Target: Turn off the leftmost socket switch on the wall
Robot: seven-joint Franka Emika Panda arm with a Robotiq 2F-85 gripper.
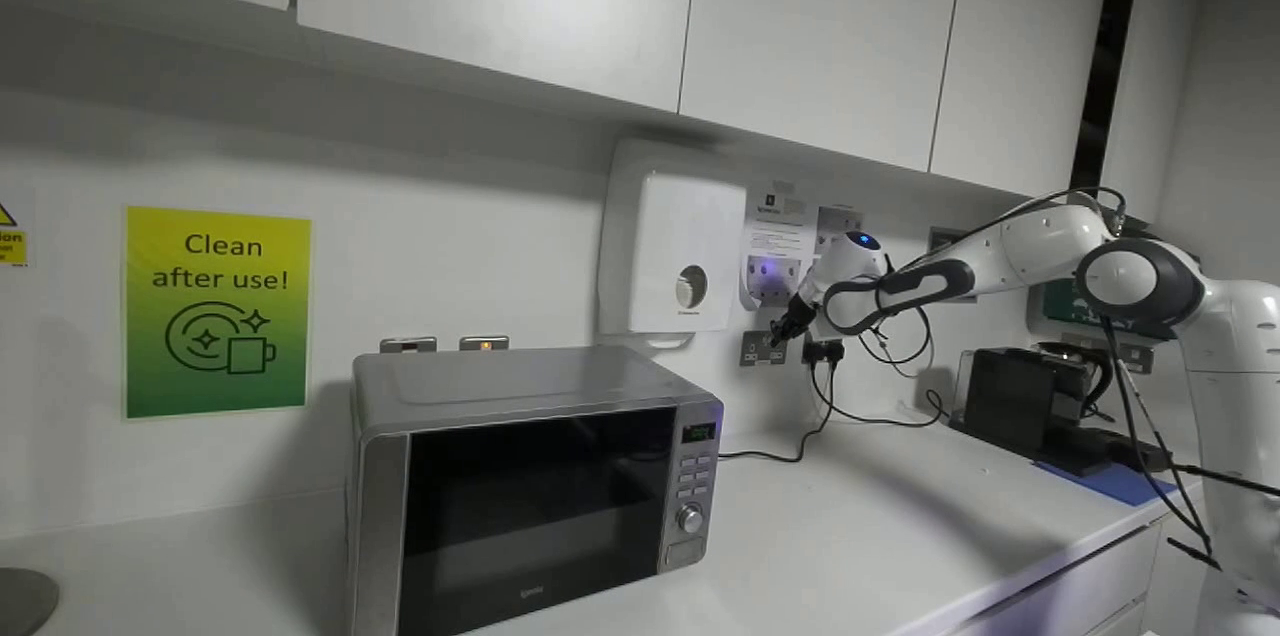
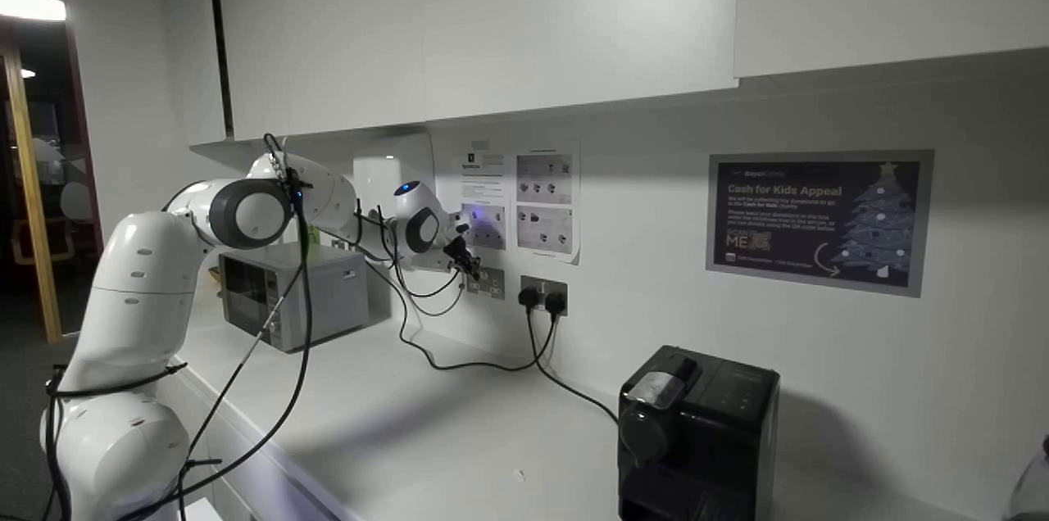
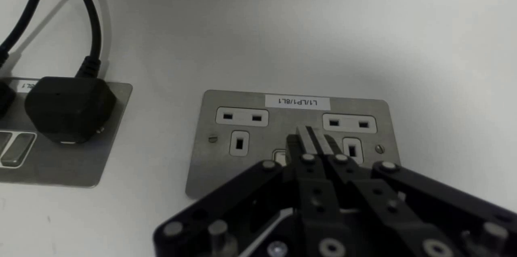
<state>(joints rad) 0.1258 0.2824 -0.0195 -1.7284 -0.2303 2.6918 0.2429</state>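
Gripper [image 3: 312, 135] clenched, holding nothing, fingertips [image 3: 305, 140] together; wrist view inverted (label [image 3: 297, 102] reads upside down), so left and right swap. Tips cover part of the unplugged double socket [image 3: 278, 132]; corner of the switch pair [image 3: 280, 157] peeks out, target left rocker presumably hidden behind them. In an exterior view: tips at that plate, right of the microwave [image 1: 540, 501], touching or apart can't tell. In an exterior view: plate left of the black plugs [image 2: 555, 304]. Step looks like the press: centre on the left rocker alone, push its off end lightly, squarely, withdraw straight.
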